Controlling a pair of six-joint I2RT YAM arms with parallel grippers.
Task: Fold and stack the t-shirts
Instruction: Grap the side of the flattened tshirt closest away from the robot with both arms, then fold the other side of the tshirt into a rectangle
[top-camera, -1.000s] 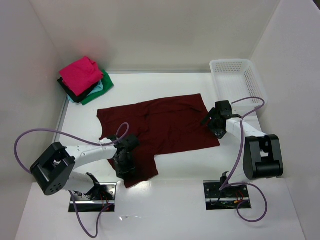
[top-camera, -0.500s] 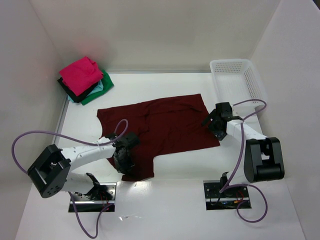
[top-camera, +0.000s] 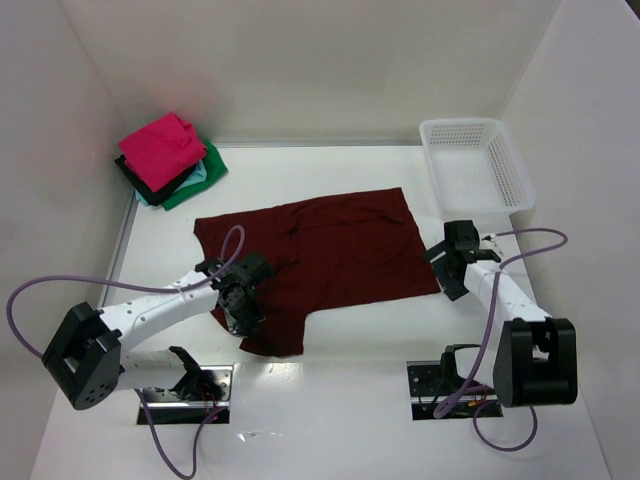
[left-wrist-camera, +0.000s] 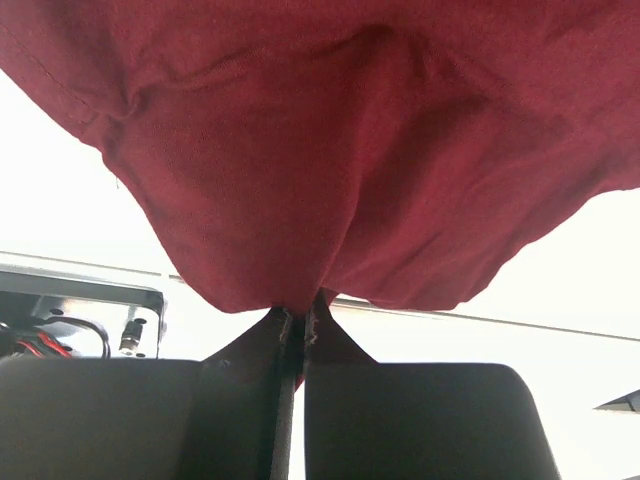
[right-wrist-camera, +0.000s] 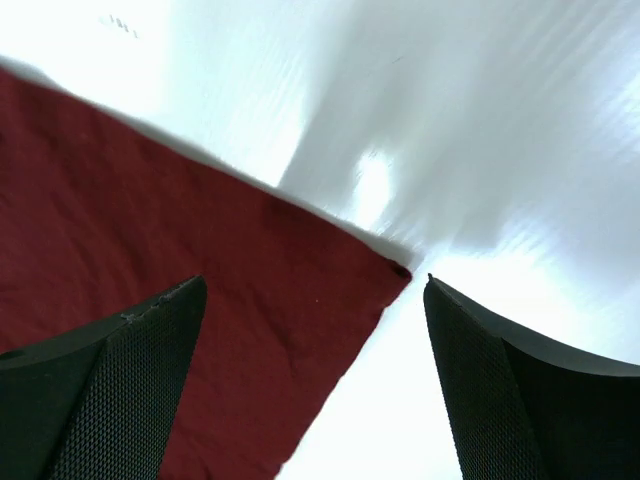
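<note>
One shirt (top-camera: 330, 245) (the big maroon one) lies spread across the middle of the counter (top-camera: 360, 335). It is mostly flat, with a flap sticking out at the near left. The left hand (left-wrist-camera: 295, 322) is clamped tight on that flap, and the pinched cloth rises in a bunch above the grip in the wrist view. The right hand (right-wrist-camera: 312, 288) hovers spread wide over the shirt's near right corner, which lies in its open gap. Whether it touches the cloth I cannot tell. The pile (top-camera: 165, 160) of folded shirts, pink on top, sits in the far left corner, well apart from the maroon one. The basket (top-camera: 475, 165) stands at the far right.

I judge this to be a later fold of the maroon shirt, at the point of taking grips. Next, the right hand needs to drop and close on its corner. Both hands should then carry the near edge over evenly, without dragging the shirt askew.
</note>
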